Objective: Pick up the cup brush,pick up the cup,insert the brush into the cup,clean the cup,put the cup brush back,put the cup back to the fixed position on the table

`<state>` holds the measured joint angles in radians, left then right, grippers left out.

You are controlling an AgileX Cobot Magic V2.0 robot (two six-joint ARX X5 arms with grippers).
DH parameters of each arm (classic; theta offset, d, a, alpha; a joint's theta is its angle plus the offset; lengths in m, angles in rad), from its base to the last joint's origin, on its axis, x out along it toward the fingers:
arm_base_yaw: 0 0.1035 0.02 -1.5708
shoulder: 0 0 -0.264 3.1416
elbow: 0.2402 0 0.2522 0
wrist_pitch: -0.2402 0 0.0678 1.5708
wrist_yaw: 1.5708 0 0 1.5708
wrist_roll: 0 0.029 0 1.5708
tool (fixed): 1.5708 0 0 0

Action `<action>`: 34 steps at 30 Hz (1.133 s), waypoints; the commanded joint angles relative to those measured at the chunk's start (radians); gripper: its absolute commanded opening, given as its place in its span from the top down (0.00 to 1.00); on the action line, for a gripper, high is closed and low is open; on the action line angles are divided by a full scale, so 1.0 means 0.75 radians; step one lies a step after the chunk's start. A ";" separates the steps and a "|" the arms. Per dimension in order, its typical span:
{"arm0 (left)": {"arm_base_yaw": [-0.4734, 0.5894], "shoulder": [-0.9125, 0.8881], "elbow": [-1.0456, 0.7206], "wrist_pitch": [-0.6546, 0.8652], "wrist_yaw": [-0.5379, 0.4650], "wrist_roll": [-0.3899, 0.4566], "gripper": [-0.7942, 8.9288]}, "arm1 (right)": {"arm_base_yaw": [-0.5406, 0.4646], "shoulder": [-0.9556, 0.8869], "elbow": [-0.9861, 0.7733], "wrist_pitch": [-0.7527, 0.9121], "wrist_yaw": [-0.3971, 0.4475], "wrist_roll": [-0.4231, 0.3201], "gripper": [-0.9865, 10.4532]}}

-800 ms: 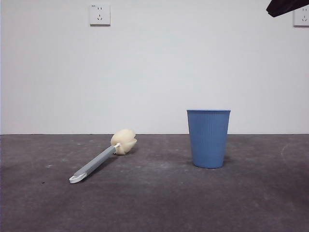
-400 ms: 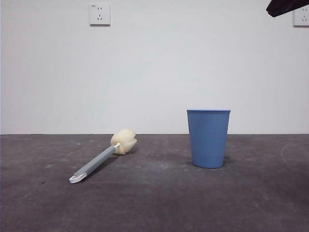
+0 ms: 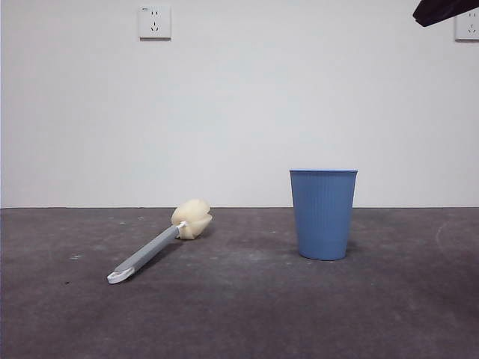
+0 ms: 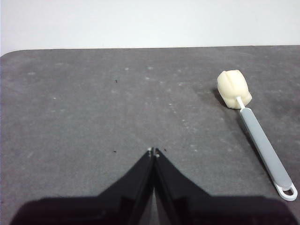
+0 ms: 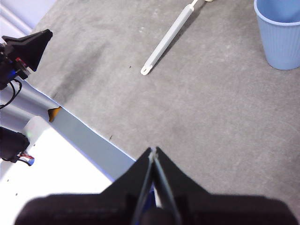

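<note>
- Cup brush (image 3: 159, 245) lies flat on the table (image 3: 247, 314), well apart from the cup (image 3: 323, 214) and not touching it.
- In the front view, with the cup as the clock centre, the brush sits at about 9 o'clock.
- Its handle runs on a diagonal: the cream sponge head (image 3: 191, 218) points to about 1 o'clock, away from the camera, and the white looped tip (image 3: 117, 277) to about 7 o'clock, nearer the camera.
- Cup is upright, rim up, base on the table. Fine vertical ribs show on its wall. Nothing visible sticking out of it.
- Left gripper (image 4: 154, 151): jaws pressed together with only a hairline seam between them, nothing held. It hangs over bare table, and the brush (image 4: 255, 129) is off to one side, clear of the jaws.
- Right gripper (image 5: 153, 151): jaws likewise closed tip to tip, empty. It sits above the table's near edge; the cup (image 5: 280, 33) and the brush handle (image 5: 168, 39) are both far across the surface from it.
- Right wrist view also catches another black gripper (image 5: 27, 47) beyond the table edge, plus a white surface (image 5: 51, 173) below the table.
- Front view shows only a black arm tip (image 3: 443, 10) at the top right corner; I can't tell which arm it is.
- Backdrop is a plain white wall with a socket (image 3: 154, 22) at about 11 o'clock from the cup and another (image 3: 467, 25) at about 1 o'clock.
</note>
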<state>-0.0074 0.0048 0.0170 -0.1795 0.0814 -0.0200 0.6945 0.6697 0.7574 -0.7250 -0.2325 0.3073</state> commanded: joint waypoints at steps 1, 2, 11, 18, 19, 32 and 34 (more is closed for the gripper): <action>0.004 -0.003 -0.018 0.002 -0.002 -0.008 0.92 | 0.001 -0.002 -0.001 0.006 0.004 0.012 0.91; 0.004 -0.004 -0.018 0.003 -0.002 -0.008 0.92 | 0.001 -0.002 -0.001 0.006 0.004 0.012 0.91; 0.004 -0.004 -0.018 0.003 -0.002 -0.008 0.92 | 0.001 -0.002 -0.001 0.006 0.004 0.012 0.91; 0.004 -0.003 -0.018 0.003 -0.002 -0.008 0.92 | 0.001 -0.002 -0.001 0.006 0.004 0.011 0.91; 0.004 -0.003 -0.018 0.003 -0.002 -0.008 0.92 | 0.001 -0.002 -0.001 0.006 0.004 0.011 0.91; 0.004 -0.003 -0.018 0.003 -0.002 -0.008 0.92 | -0.517 -0.194 -0.260 0.482 0.081 -0.322 0.91; 0.004 -0.003 -0.018 0.003 -0.002 -0.008 0.92 | -0.642 -0.257 -0.366 0.596 0.023 -0.331 0.91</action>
<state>-0.0074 0.0048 0.0170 -0.1795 0.0814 -0.0200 0.2523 0.4934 0.5228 -0.3130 -0.2012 0.0780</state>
